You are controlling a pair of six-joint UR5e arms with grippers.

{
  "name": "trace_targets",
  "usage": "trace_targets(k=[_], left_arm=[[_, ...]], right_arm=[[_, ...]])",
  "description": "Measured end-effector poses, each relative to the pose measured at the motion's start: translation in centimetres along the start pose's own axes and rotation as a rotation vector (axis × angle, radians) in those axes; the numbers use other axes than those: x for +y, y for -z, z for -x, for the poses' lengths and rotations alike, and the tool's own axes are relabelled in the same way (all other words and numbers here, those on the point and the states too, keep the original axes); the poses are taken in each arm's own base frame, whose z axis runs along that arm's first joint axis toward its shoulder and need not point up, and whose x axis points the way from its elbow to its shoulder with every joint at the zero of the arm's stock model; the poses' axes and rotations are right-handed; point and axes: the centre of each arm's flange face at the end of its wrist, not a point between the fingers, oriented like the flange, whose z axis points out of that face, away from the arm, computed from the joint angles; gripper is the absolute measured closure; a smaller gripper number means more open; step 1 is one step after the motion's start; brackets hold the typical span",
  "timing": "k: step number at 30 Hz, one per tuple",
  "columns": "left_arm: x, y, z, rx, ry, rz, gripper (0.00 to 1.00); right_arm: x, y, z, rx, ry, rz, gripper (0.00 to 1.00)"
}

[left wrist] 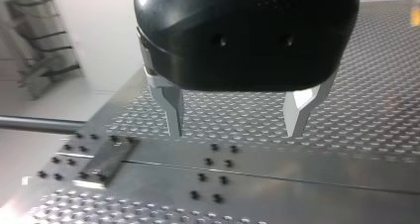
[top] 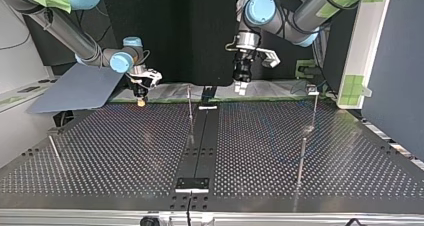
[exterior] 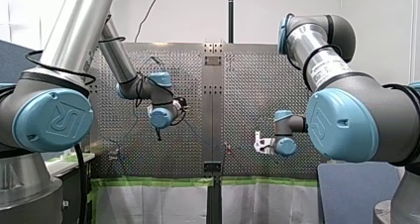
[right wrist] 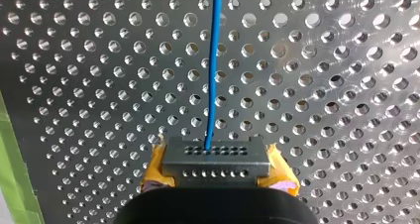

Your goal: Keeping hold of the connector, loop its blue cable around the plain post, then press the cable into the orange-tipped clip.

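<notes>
**Progress:** judged early. My right hand (right wrist: pixel 218 173) was clamped on the dark grey, rectangular plastic connector (right wrist: pixel 216 157), its yellow pads (right wrist: pixel 156 168) pressed against the two short ends — the grasp the task requires was in place. The thin blue cable (right wrist: pixel 213 75) left the connector's face and ran nearly straight ahead over the perforated metal worktop (right wrist: pixel 337 85). No bend around any post showed, and no clip was in that view. Looping and pressing-in both appeared outstanding.

My left hand (left wrist: pixel 236 131) was spread, its bare metal fingers (left wrist: pixel 174 112) empty, hanging over the smooth central strip (left wrist: pixel 307 172) of the worktop.

**Materials:** the worktop was shiny metal plate drilled in a regular grid. The connector carried rows of small holes. The cable looked smooth, slender and flexible. In the top view, slim upright metal posts (top: pixel 301 158) stood on the plate, well apart from my right hand — which was plain and which orange-tipped could not be told.
</notes>
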Motion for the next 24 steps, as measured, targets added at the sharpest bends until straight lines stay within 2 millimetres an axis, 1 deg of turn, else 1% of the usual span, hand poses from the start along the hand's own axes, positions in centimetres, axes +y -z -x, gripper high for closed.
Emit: trace_targets(k=[11,15,19,24], left_arm=[[1.4,5.1,-2.5,0.108,-0.052,0.008,0.00],[2.1,7.1,-3.3,0.150,-0.064,0.012,0.00],[2.6,9.1,-4.0,0.190,-0.073,0.009,0.00],[3.3,11.7,-4.7,0.243,-0.084,0.013,0.00]], right_arm=[[0.1,0.0,0.0,0.000,0.001,0.005,1.00],[0.5,0.0,-0.1,-0.005,0.000,0.022,1.00],[0.9,0.1,-1.3,-0.007,-0.001,0.036,1.00],[1.3,0.9,-3.6,-0.005,-0.014,0.056,1.00]])
